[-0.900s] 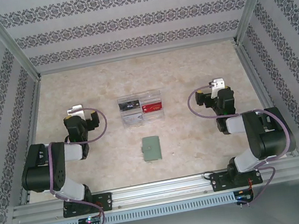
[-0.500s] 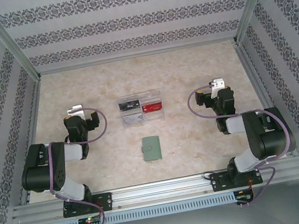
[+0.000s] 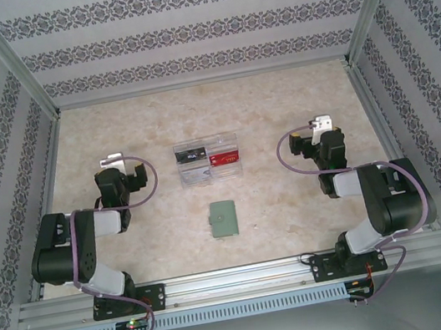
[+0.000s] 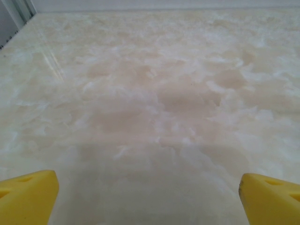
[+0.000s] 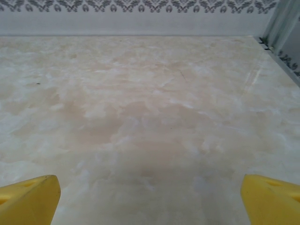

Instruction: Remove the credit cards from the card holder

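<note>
The card holder (image 3: pixel 224 219) hides its inside; contents of the tray (image 3: pixel 223 142) are too small to identify.

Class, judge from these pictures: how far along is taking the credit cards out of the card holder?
Done: nothing; the card holder lies shut. In hand: nothing; left pincer and right pincer stand open over the table. Left: opening it, removing the cards.

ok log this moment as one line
left gripper: open, empty, over bare table | right gripper: open, empty, over bare table | card holder: closed, flat on table, untouched | clear tray: beyond card holder
</note>
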